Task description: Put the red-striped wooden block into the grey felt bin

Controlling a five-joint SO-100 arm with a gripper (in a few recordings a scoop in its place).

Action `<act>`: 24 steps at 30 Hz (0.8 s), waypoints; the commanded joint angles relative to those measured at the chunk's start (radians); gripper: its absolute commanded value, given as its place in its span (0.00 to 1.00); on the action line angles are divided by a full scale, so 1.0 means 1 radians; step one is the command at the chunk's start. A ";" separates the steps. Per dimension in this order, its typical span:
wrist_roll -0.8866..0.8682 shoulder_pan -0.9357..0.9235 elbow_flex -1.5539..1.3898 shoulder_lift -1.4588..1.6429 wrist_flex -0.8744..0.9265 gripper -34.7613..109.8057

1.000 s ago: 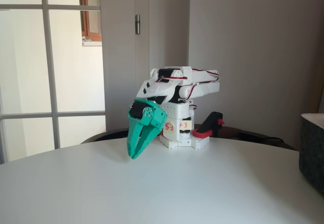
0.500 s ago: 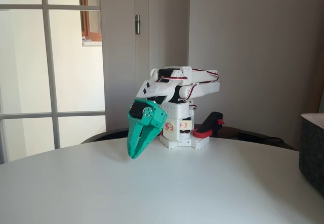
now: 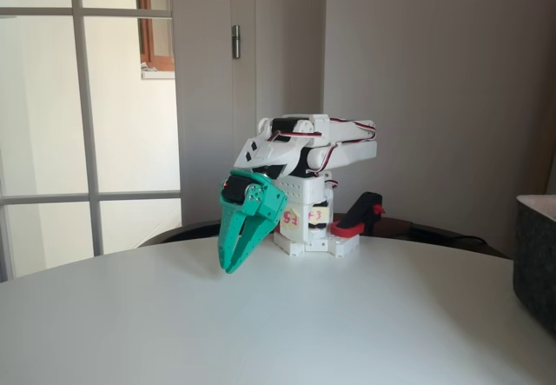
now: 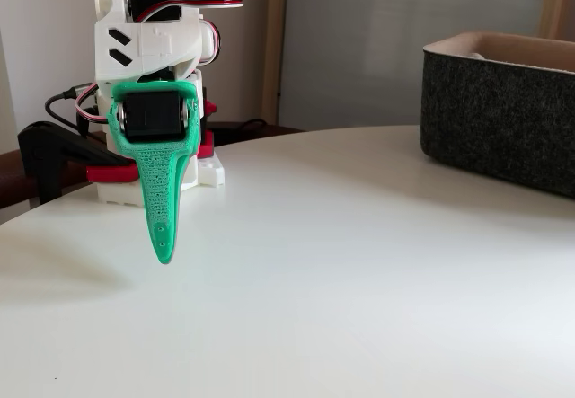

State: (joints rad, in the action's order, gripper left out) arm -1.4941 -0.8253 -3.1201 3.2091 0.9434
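Observation:
My white arm is folded back over its base, and the green gripper [image 3: 228,268] hangs down with its tips just above the white table. Its fingers lie together, shut, with nothing between them. From the side in a fixed view the gripper [image 4: 163,256] reads as one narrow green wedge pointing down. The grey felt bin [image 4: 503,119] stands on the table at the right, well apart from the gripper; its dark fuzzy wall [image 3: 534,259] cuts the right edge of a fixed view. The red-striped wooden block is out of view.
The round white table [image 3: 287,324] spreads wide in front of the arm. A red and black clamp [image 3: 358,215] holds the arm's base at the table's far edge. A glazed door and a grey wall stand behind.

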 commanded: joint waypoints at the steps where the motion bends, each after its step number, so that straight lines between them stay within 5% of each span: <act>1: -0.009 -0.008 -0.015 0.035 0.000 0.24; 24: -0.009 -0.008 -0.015 0.035 0.000 0.24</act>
State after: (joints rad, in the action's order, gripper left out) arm -1.4941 -0.8253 -3.1201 3.2091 0.9434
